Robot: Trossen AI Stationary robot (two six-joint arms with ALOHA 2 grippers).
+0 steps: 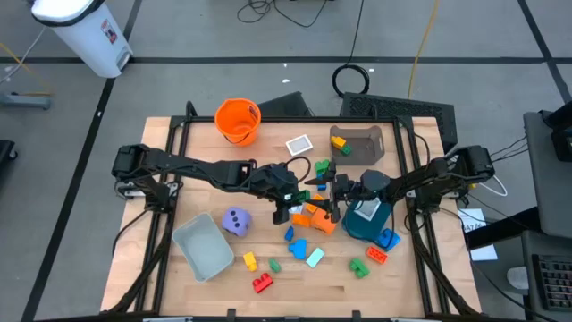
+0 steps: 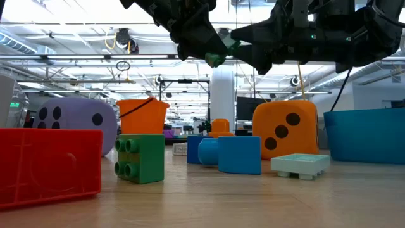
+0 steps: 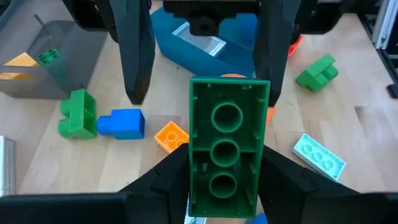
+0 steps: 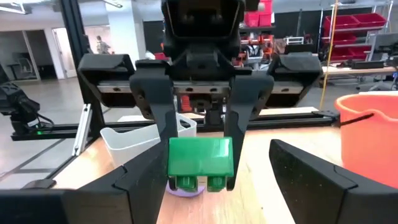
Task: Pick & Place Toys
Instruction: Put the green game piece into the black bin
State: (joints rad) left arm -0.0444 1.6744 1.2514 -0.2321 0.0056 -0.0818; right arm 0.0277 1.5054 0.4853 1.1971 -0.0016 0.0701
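Two arms meet above the middle of the wooden bench [image 1: 179,295]. The left gripper [image 1: 299,192] has its jaws partly closed on a green block [image 3: 227,152], gripping its long sides and holding it in the air, clear of the bench; the block's hollow underside faces the left wrist camera. The right gripper [image 1: 335,190] faces it from just beside, its jaws spread wide and holding nothing, one finger [image 4: 339,183] on each side of the block as its wrist view shows.

On the bench beneath lie an orange die [image 2: 285,128], a blue block [image 2: 231,154] and a pale mint block [image 2: 300,164]; a purple die [image 1: 236,221] lies beside the grey bin [image 1: 204,248]. A teal bin [image 1: 366,221] sits under the right arm. An orange bucket [image 1: 238,120] stands at the far edge.
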